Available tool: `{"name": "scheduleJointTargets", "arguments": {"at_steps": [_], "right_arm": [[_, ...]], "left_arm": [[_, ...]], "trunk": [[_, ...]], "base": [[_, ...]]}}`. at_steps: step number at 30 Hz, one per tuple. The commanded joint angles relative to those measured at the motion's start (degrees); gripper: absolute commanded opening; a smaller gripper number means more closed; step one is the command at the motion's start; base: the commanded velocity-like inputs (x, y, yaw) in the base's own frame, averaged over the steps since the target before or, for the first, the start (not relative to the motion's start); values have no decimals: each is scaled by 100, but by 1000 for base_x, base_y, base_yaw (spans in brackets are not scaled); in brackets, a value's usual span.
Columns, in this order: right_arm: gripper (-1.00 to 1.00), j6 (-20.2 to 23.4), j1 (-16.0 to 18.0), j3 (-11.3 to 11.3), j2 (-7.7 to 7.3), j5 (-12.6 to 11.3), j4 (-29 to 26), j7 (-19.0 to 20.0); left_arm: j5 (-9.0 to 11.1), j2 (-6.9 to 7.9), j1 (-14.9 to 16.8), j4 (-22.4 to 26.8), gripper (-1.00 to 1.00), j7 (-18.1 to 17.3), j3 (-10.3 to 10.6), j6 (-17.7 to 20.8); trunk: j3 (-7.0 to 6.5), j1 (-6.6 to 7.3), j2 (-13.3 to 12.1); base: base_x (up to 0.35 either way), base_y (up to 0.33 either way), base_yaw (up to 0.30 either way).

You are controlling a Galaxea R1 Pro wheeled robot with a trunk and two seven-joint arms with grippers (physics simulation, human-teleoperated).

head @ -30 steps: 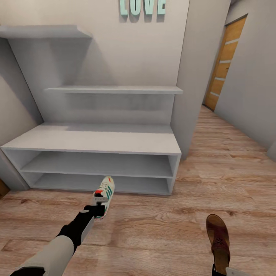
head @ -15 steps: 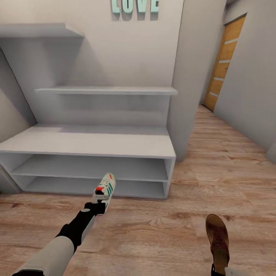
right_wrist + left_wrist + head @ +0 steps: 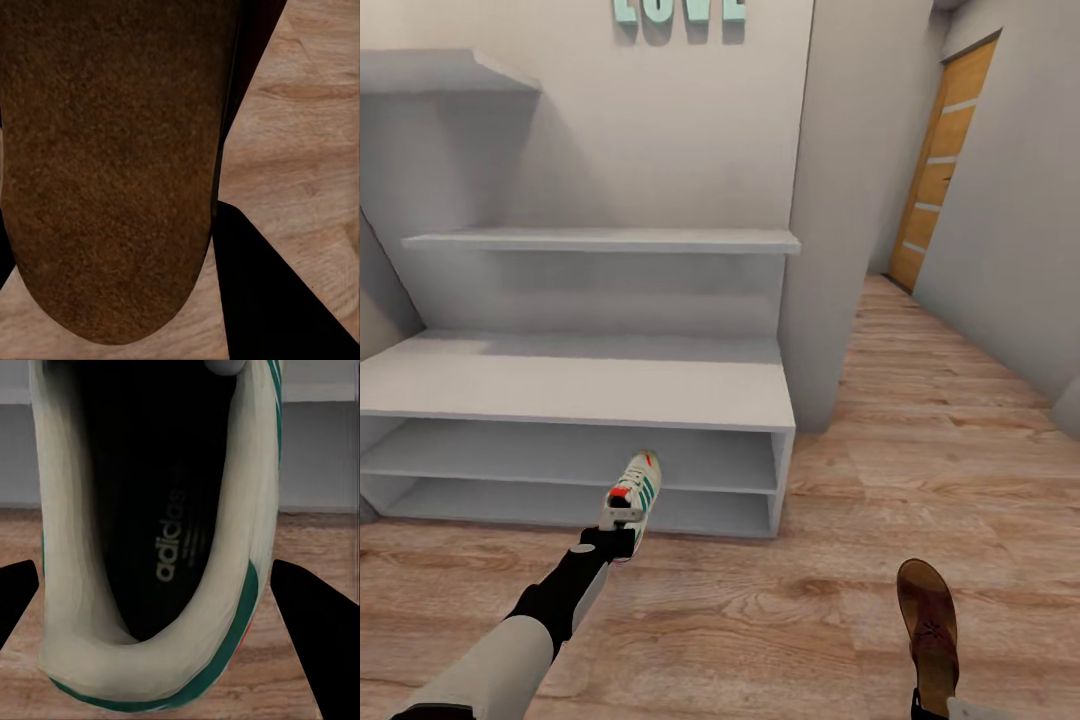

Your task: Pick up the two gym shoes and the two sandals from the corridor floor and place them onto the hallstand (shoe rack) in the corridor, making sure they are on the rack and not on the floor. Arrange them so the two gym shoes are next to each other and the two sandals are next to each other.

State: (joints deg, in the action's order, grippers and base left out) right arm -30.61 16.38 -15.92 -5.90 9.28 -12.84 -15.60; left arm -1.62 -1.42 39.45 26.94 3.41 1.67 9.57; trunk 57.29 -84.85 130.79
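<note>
One gym shoe (image 3: 635,492), white with green stripes and a red tongue, hangs just above the corridor floor (image 3: 790,590) in front of the hallstand (image 3: 580,385). My left gripper (image 3: 615,540) is shut on its heel. In the left wrist view the gym shoe (image 3: 150,547) opens toward the camera between black fingers (image 3: 311,615). A brown sandal (image 3: 930,620) is at the lower right, with my right gripper (image 3: 932,706) shut on its heel end. The right wrist view looks onto the sandal (image 3: 112,165) footbed beside one finger (image 3: 270,300). The hallstand's shelves are bare.
A grey wall corner (image 3: 830,250) juts out right of the hallstand. Behind it the corridor runs back to a wooden door (image 3: 940,160). Teal letters (image 3: 680,10) hang on the wall above the stepped shelves (image 3: 600,240).
The whole picture has shifted: the hallstand and wall slid left, so the camera moved. Both arms, the gym shoe and the sandal keep their places in the view.
</note>
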Motion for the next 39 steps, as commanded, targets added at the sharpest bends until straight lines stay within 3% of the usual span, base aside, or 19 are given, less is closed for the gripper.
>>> {"name": "scheduleJointTargets", "arguments": {"at_steps": [1,29,39], "right_arm": [[-100,-15,5,-25,4,39,6,-22],[-100,-15,5,-25,9,39,9,-22],[-100,-15,5,-19,8,39,9,-22]], "left_arm": [[-15,-4,1,13,-100,28,18,36],[-13,-8,10,13,-100,28,9,36],[-13,-8,6,13,-100,22,8,34]], "trunk": [[5,-1,2],[5,-1,2],[5,-1,2]], "base": [[237,-229,0],[239,-223,0],[90,-50,0]]}}
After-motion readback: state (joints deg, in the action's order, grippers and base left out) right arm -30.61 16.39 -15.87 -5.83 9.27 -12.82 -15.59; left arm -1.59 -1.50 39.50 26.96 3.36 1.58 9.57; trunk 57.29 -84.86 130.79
